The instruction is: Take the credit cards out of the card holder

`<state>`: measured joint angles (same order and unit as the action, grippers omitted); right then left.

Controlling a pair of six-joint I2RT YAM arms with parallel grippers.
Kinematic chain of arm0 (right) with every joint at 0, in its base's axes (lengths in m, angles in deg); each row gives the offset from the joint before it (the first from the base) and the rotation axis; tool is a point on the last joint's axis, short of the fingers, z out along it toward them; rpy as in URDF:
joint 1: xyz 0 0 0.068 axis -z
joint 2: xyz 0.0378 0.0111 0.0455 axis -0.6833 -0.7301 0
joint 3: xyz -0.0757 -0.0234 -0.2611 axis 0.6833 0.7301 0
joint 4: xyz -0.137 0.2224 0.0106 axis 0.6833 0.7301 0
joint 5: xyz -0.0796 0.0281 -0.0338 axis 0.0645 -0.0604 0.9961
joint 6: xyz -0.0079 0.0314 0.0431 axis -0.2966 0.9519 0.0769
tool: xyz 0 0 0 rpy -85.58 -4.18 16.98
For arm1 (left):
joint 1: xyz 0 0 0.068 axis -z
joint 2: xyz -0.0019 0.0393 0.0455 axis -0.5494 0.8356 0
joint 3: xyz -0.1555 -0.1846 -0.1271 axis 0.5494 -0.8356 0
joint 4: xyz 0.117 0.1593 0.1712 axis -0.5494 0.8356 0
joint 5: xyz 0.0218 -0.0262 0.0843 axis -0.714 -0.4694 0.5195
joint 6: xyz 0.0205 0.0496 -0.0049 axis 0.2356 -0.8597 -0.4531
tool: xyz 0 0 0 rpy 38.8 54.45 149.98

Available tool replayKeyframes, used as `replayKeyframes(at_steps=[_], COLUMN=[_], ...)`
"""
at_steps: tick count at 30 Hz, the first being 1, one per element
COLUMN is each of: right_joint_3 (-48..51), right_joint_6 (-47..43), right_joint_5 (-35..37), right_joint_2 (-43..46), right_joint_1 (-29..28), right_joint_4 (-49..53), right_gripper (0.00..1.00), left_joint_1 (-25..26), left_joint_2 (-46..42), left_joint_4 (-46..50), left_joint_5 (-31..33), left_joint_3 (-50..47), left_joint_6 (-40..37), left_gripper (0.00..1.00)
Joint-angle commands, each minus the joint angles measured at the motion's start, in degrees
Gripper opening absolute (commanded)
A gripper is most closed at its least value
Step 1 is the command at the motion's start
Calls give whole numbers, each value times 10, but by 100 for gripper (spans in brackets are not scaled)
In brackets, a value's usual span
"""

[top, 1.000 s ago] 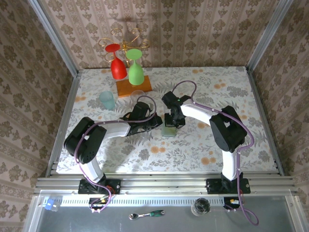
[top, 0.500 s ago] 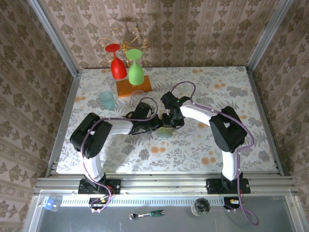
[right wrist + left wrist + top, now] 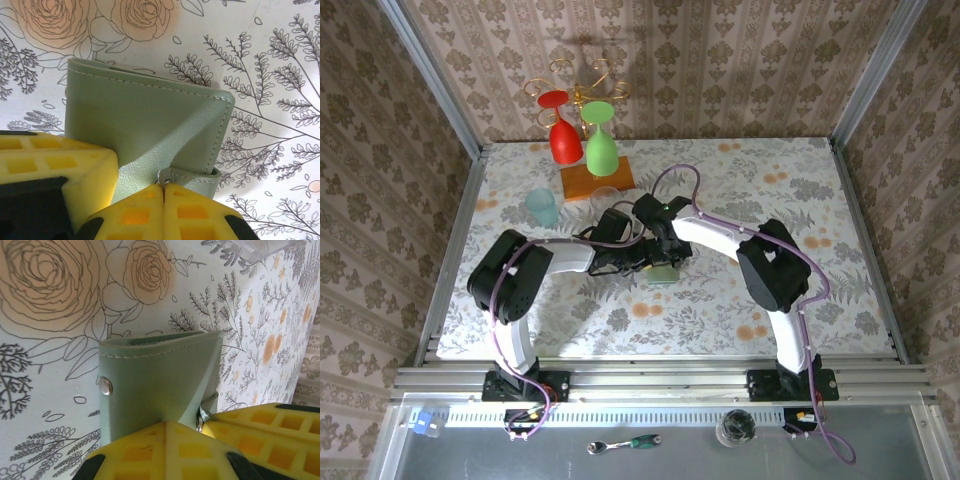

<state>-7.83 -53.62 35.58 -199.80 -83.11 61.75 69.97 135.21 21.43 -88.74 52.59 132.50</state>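
Observation:
The pale sage-green card holder lies folded shut on the flowered table. The credit cards are hidden inside it. In the left wrist view the card holder shows its cover and a metal snap. My left gripper is shut, its yellow fingertips pressed against the cover with nothing between them. In the right wrist view my right gripper is shut on the small strap tab at the edge of the card holder. From above, the left gripper and right gripper meet at the holder.
A wooden stand with a red glass and a green glass hanging upside down stands at the back. A pale blue cup sits at the back left. A clear plastic piece lies just beyond the holder.
The left gripper has come in from the left onto the holder. The right wrist has swung a little to the left, staying at the holder, which has shifted slightly left.

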Motion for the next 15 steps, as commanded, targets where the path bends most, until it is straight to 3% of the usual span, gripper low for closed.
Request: replayKeyframes(at_steps=[1, 15], right_joint_3=[5, -4], right_joint_6=[-25, -38], right_joint_5=[100, 206], right_joint_2=[-42, -58], right_joint_1=[-14, -28], right_joint_4=[92, 140], right_gripper=[0, 0], left_joint_1=[3, 1], left_joint_2=[39, 80], left_joint_4=[80, 98], left_joint_5=[32, 29], left_joint_3=[1, 8], left_joint_6=[-30, -39], left_gripper=[0, 0])
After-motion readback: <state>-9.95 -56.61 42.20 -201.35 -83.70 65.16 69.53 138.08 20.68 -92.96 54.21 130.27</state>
